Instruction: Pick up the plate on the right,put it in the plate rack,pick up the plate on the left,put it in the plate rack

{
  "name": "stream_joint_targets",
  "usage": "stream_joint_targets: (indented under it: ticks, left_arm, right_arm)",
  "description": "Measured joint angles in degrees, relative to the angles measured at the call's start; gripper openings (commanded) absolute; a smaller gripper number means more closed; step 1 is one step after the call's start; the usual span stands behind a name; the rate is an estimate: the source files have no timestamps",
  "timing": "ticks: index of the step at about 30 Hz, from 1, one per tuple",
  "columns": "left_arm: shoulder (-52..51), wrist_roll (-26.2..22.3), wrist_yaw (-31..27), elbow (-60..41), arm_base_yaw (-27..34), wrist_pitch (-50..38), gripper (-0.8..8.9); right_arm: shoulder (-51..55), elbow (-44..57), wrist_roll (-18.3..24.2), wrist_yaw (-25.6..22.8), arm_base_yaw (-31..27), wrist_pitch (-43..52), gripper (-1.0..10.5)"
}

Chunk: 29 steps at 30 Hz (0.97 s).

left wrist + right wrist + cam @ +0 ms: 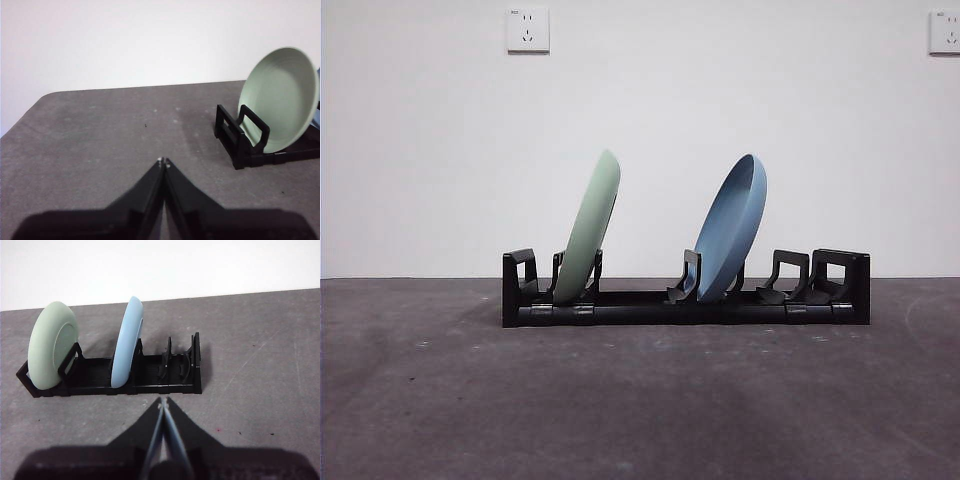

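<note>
The black plate rack [685, 300] stands across the middle of the table. A pale green plate [590, 228] leans upright in a slot near its left end, and a blue plate [732, 228] leans upright in a middle slot. In the left wrist view the green plate [280, 99] sits in the rack [240, 140], well away from my left gripper [163, 161], which is shut and holds nothing. In the right wrist view the rack [150, 375] holds the green plate [52, 345] and the blue plate [126, 342]; my right gripper [163, 401] is shut well away from it, holding nothing.
The table [640, 400] is a dark grey mat. A white wall stands behind it with two sockets [528, 29] high up. The slots at the right end of the rack [790, 275] hold nothing.
</note>
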<state>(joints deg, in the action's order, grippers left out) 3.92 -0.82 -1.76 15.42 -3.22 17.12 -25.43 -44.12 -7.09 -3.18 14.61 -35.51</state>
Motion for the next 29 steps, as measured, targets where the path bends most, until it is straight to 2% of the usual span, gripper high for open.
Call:
stream_joint_targets:
  ticks: [8, 14, 29]
  left_arm:
    - [-3.7, 0.0, 2.1, -10.5, 2.3, -9.2, -0.03]
    - [-3.7, 0.1, 2.1, -14.2, 2.3, -9.3, -0.03]
    - [-3.7, 0.9, 2.0, -14.4, 2.4, -6.5, -0.03]
  right_arm:
    - [0.0, 0.0, 0.0, 0.0, 0.0, 0.0, 0.1]
    - [0.0, 0.0, 0.0, 0.0, 0.0, 0.0, 0.1]
    - [0.0, 0.0, 0.0, 0.0, 0.0, 0.0, 0.1]
